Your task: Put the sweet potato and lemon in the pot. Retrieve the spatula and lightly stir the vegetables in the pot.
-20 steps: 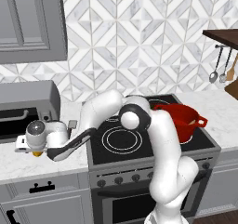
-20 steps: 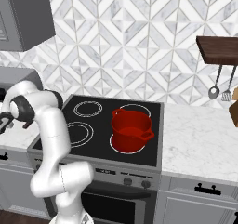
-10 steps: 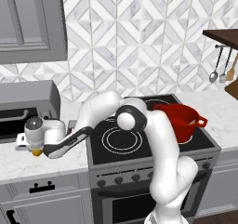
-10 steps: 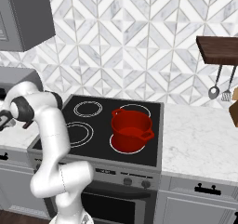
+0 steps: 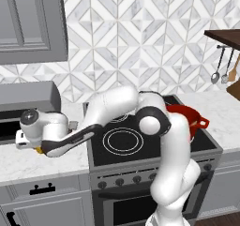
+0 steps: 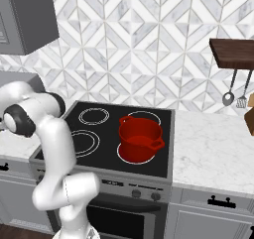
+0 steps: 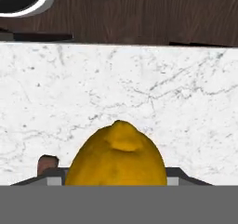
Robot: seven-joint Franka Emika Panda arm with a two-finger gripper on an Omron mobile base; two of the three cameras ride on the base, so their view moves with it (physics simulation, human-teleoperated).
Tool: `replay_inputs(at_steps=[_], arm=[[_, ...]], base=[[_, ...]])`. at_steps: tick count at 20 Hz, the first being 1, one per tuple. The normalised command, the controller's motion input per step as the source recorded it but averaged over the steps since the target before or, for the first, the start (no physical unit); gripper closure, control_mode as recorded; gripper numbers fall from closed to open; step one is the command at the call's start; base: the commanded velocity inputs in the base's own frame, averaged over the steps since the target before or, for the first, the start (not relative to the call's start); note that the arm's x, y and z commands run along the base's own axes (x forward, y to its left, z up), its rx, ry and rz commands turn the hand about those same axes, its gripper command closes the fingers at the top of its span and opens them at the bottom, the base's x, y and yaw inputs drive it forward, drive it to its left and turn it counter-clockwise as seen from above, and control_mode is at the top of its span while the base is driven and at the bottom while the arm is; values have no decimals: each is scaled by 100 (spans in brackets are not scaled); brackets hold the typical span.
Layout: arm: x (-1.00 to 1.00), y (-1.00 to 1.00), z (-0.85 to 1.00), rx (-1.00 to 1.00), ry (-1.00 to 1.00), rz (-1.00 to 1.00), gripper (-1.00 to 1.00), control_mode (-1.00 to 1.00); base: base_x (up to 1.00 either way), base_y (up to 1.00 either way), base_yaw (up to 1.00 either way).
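The yellow lemon (image 7: 116, 153) sits between my gripper's (image 7: 116, 180) finger tips, just over the white marble counter (image 7: 139, 88). In the left base view the gripper (image 5: 40, 150) is low at the far left of the counter, and a sliver of the lemon (image 5: 40, 150) shows under the hand. The red pot (image 6: 140, 138) stands on the stove's front right burner, seen too behind my arm (image 5: 190, 119). The spatula (image 6: 241, 102) lies on the counter just left of the stove. A small red-brown bit (image 7: 46, 162) peeks out beside the lemon; I cannot tell what it is.
A grey toaster oven (image 5: 26, 98) stands right behind the hand. The black stove top (image 6: 99, 139) lies between the hand and the pot. A metal spoon (image 6: 228, 98) hangs under a wooden shelf at the far right. Dark wood (image 7: 139, 14) borders the counter ahead of the hand.
The jaws have closed from wide open onto the lemon. The hand has barely shifted at the counter's left end; the pot has not moved.
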Motion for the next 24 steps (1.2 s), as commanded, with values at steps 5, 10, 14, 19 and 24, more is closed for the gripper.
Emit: replay_inputs(at_steps=[5, 10, 14, 19, 24], arm=[[-49, -97, 74, -2, 5, 0, 100, -100], [-50, -100, 56, -1, 21, 0, 100, -100], [-28, -100, 46, 0, 23, -1, 100, -100], [-3, -100, 50, -1, 7, 0, 100, -100], [0, -100, 30, -5, -2, 0, 100, -100]], base=[[0, 0, 0], [0, 0, 0], [0, 0, 0], [0, 0, 0], [0, 0, 0]])
